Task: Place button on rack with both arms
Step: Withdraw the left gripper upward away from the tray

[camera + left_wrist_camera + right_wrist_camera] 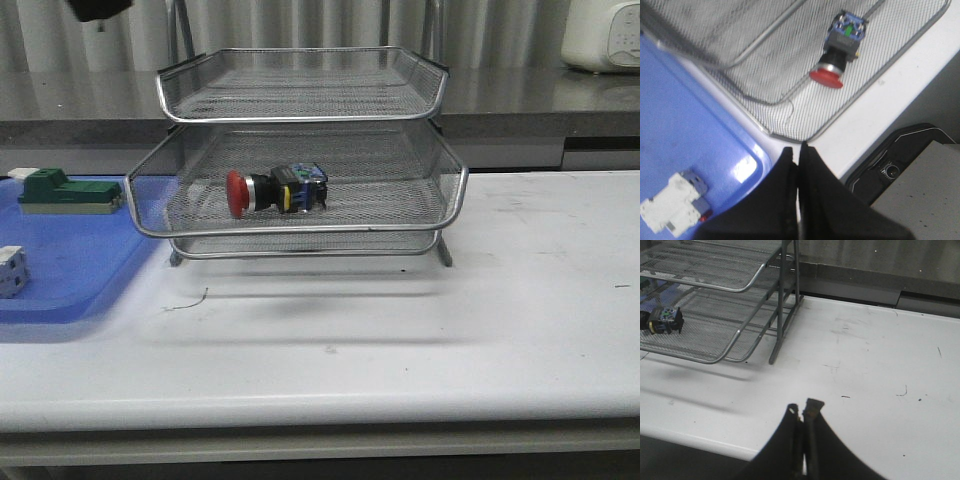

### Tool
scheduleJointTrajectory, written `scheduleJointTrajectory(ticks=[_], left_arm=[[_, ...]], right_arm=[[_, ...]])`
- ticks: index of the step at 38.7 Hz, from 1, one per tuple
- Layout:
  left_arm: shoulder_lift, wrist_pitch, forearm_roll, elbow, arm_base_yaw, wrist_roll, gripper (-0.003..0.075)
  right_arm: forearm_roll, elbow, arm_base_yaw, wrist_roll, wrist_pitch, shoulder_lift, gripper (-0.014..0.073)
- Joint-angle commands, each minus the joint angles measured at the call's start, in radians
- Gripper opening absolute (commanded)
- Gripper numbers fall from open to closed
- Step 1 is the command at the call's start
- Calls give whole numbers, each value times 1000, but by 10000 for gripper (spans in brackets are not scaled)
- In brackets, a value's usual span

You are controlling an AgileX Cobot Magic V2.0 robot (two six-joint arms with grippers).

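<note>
Rack (300, 150): three wire tiers on white bench (420, 320). Middle tier holds button (275, 190), lying on its side, red head toward blue tray (70, 270) beside the rack. Tray holds green block (65, 192), white cube (10, 270). Left gripper (799, 165) fingers closed, empty, over the rack's front corner. Right gripper (804, 415) fingers closed, empty, over bare bench beside the rack.

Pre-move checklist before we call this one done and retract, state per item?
1. Button inside rack, middle tier: ok.
2. Button at rest, lying on its side on the mesh: ok.
3. Left gripper shut, holding nothing: ok.
4. Right gripper shut, holding nothing, apart from the rack: ok.
5. Rack standing level on the table: ok.
6. Blue tray touching the rack: cannot tell.
</note>
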Motion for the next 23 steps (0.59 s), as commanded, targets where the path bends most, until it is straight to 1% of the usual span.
scheduleJointTrajectory(ticks=[1,6,10,19,23], left_arm=[[-133,-16,-40,84,45,-10,-19],[-271,-132,-40,234,100,-10,-19],[-391,-254,-48,352,125,-10,-19],[-689,-541,-63,632,130,-10,-19],[-836,-626,-78,757,130,-10,-19]], right_arm=[[1,-25,3,-3,-79,10,-61],[1,-25,3,-3,-79,10,-61],[1,-25,3,-3,-79,10,-61],[1,-25,3,-3,-79,10,-61],[1,-25,3,-3,-79,10,-61]])
